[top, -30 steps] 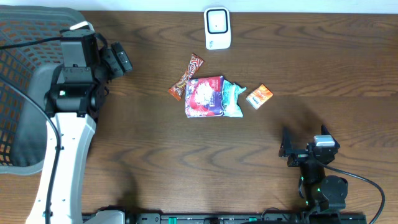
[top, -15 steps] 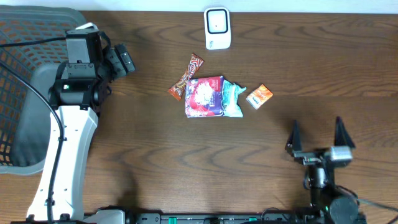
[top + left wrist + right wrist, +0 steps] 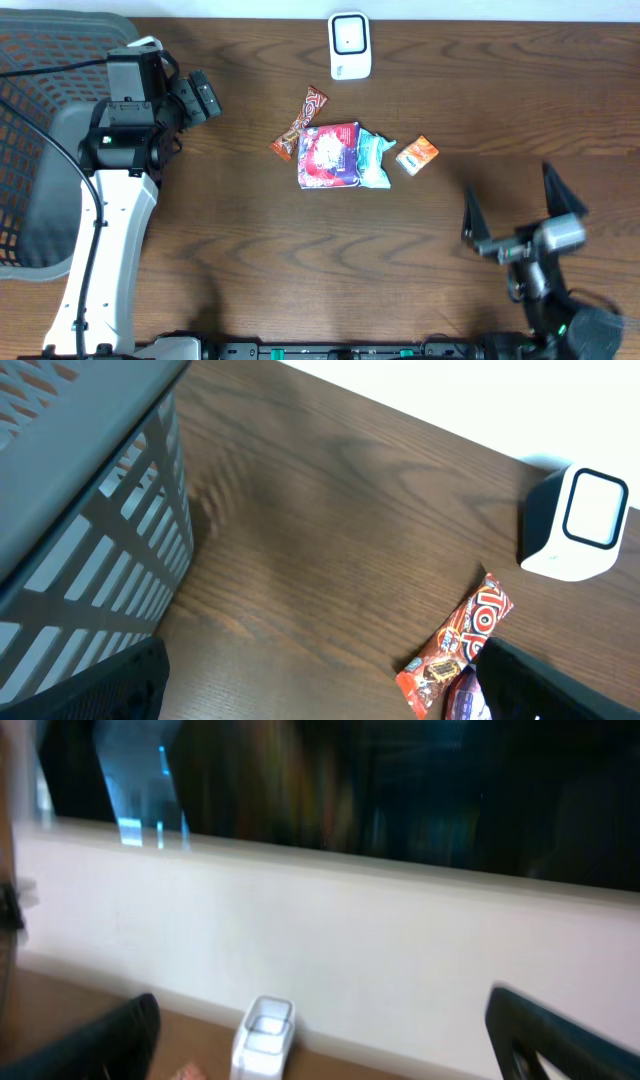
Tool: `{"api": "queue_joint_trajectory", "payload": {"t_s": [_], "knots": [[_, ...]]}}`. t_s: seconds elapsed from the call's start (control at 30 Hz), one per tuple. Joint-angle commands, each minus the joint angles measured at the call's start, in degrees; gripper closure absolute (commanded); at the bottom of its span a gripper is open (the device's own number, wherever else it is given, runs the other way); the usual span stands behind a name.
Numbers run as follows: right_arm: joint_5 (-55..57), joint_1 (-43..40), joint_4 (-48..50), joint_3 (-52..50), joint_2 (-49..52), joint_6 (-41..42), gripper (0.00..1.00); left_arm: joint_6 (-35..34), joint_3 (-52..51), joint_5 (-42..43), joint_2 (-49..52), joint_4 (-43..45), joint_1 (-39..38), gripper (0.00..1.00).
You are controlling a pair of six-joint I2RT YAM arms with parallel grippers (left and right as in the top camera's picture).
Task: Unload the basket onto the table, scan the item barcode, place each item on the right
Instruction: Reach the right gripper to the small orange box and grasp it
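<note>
Several snack items lie in a cluster mid-table: a red-orange candy bar point(image 3: 300, 124), a red and purple packet point(image 3: 329, 155), a teal packet point(image 3: 375, 160) and a small orange packet point(image 3: 417, 155). The white barcode scanner point(image 3: 349, 45) stands at the table's far edge. My left gripper point(image 3: 203, 96) hovers open left of the cluster. Its wrist view shows the candy bar point(image 3: 460, 640) and the scanner point(image 3: 575, 525) ahead to the right. My right gripper point(image 3: 515, 208) is open near the front right, holding nothing. Its blurred wrist view shows the scanner point(image 3: 262, 1040) far ahead.
A grey mesh basket point(image 3: 30, 150) stands at the table's left end, close beside the left arm; its wall point(image 3: 90, 510) fills the left side of the left wrist view. A white wall point(image 3: 350, 940) runs behind the table.
My right gripper has risen and swung rightward, its fingers still spread wide, pointing toward the back wall. My left gripper has crept slightly right. The items have not moved.
</note>
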Motion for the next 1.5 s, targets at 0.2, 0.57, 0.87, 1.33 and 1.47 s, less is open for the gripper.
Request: {"api": "queue_joint_trajectory", "payload": {"t_s": [0.2,0.57,0.87,1.33,1.47], "knots": [[-26.8,0.5,-17.5,22.8,30.2,-0.7,0.01,-0.3,0.7,0.3,0.3,0.0,0.0,0.02],[-31.6,0.6,0.8,23.6,51.1,25.5,0.01,-0.3,0.7,0.3,0.3,0.0,0.0,0.02],[4.3,0.9,-38.6,37.3,59.0,27.1,0.01,-0.3,0.7,0.3,0.3,0.0,0.0,0.02],[0.9,1.7,-34.8,38.4,70.3,35.5,0.24,-0.3,0.7,0.3,0.3,0.0,0.0,0.02],[1.0,3.3,-33.3,38.4,74.6,36.5,0.36,-0.3,0.7,0.3,0.3,0.0,0.0,0.02]]}}
